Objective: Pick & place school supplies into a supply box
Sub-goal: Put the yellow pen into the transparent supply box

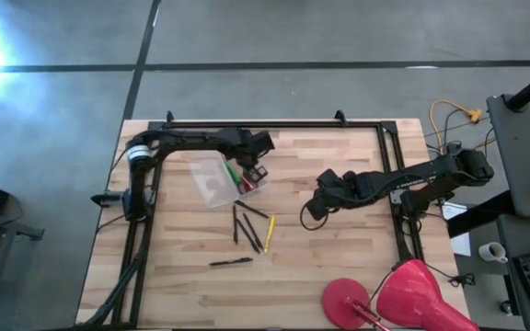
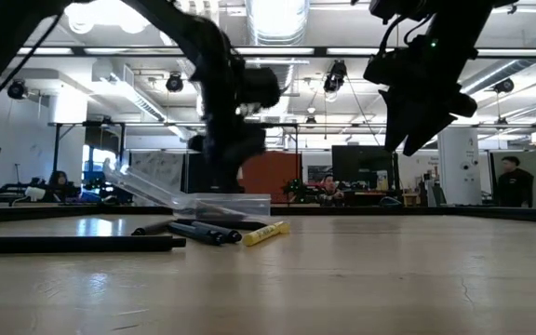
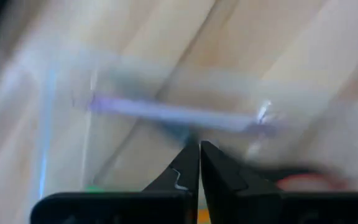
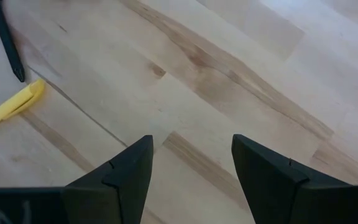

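Observation:
The supply box [image 1: 217,178], a clear plastic case, lies open on the table with its lid [image 2: 147,190] slanting up. Something green [image 1: 234,172] and something red [image 1: 247,184] lie in it. My left gripper [image 3: 199,149] is shut and hovers right over the box's far-right part [image 1: 258,164], its tips by a clear edge [image 3: 166,112]. Three black pens [image 1: 237,225] and a yellow one [image 1: 269,233] lie on the wood near the box, with another black pen [image 1: 231,262] nearer the front. My right gripper [image 4: 191,155] is open above bare wood [image 1: 311,211], right of the yellow pen [image 4: 8,106]. My left gripper comes down at the clear box from above with shut fingers, their tips [image 3: 188,163] close to the box's clear edge. The view is blurred, and I cannot tell whether they touch it.
A red dome lamp [image 1: 412,294] stands at the table's near right corner. Yellow-tipped cables [image 1: 458,115] hang off the far right side. A dark metal frame [image 1: 274,126] runs along the far edge and both sides. Bare wood lies in the middle and along the near edge.

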